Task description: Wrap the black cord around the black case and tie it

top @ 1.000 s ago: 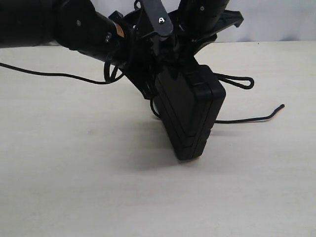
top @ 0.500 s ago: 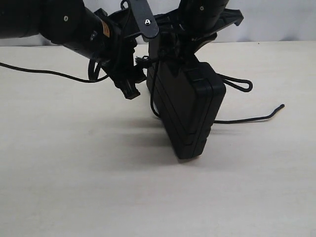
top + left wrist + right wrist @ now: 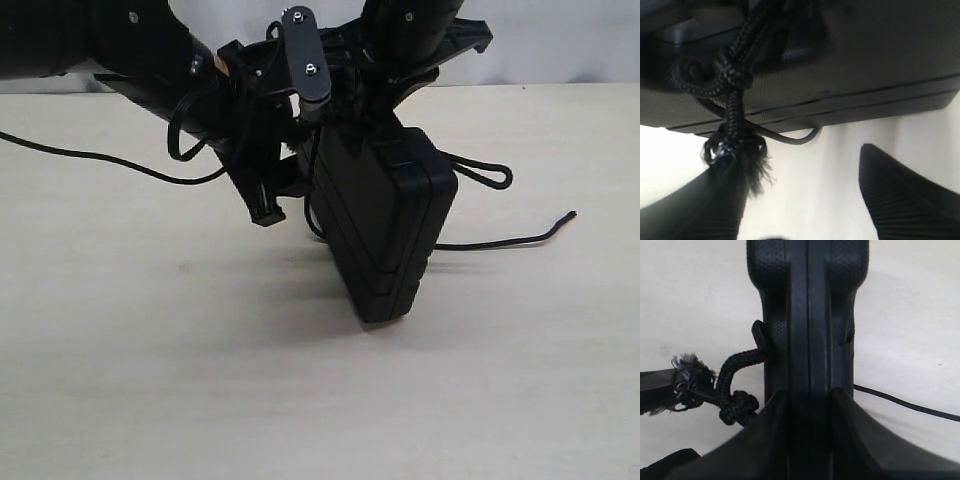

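Beige surface [image 3: 150, 400] fills most of the exterior view. Above it the black case [image 3: 385, 235] stands tilted on edge, its long axis running down from the arms to a low corner at or just off the surface; which of the two cannot be told. The right hand [image 3: 807, 392] grips it from above, its two fingers pressed onto the narrow raised ridge along the case's edge, with the seam running between them. The left hand [image 3: 800, 162] sits beside the case on the left, spread wide and pinching nothing. The black cord [image 3: 732, 110] crosses the case on that same side and comes off it toward the left hand. It ends in a knot [image 3: 737, 407] and a frayed tuft [image 3: 755, 172] that lies against one left finger [image 3: 715, 205], unclamped. Its small loop [image 3: 482, 168] lies on the surface beyond the case, to the right. The tufted end is nearest the left hand. That hand, closing across the cord's axis just behind the knot, looks best placed to take it — the right hand is busy holding the case.
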You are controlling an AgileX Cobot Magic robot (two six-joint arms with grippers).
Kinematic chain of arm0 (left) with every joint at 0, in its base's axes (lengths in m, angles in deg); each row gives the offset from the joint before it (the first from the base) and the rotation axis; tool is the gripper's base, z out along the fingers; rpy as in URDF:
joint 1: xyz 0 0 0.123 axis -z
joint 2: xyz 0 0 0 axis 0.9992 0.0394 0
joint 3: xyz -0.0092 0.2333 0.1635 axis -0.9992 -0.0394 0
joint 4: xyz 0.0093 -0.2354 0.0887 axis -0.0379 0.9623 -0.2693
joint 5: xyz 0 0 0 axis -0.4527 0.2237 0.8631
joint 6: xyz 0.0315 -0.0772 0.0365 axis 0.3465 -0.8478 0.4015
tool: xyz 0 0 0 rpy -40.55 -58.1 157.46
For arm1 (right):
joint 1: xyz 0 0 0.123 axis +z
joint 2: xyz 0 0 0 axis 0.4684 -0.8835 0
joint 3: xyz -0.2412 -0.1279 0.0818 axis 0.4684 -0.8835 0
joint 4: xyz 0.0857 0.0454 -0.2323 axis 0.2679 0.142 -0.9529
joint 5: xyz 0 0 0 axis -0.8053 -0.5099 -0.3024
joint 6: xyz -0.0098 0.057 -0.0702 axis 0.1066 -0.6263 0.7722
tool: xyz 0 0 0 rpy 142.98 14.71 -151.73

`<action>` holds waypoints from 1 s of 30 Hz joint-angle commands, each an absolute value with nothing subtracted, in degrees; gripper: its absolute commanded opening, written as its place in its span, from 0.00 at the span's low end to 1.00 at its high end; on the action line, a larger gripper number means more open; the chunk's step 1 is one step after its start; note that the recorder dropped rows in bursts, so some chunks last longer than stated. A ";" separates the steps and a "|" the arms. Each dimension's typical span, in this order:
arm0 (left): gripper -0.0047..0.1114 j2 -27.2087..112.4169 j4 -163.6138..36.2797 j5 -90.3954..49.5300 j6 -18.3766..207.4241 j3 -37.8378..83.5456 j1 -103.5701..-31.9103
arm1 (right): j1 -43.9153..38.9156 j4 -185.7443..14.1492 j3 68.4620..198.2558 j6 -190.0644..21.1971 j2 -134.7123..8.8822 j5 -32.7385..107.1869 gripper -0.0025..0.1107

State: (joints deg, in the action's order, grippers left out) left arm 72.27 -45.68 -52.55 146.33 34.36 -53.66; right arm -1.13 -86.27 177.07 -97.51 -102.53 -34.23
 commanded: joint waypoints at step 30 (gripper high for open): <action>0.05 72.57 -35.60 -54.85 150.71 34.24 -53.08 | -1.09 -84.94 177.59 -96.53 -101.23 -32.74 0.06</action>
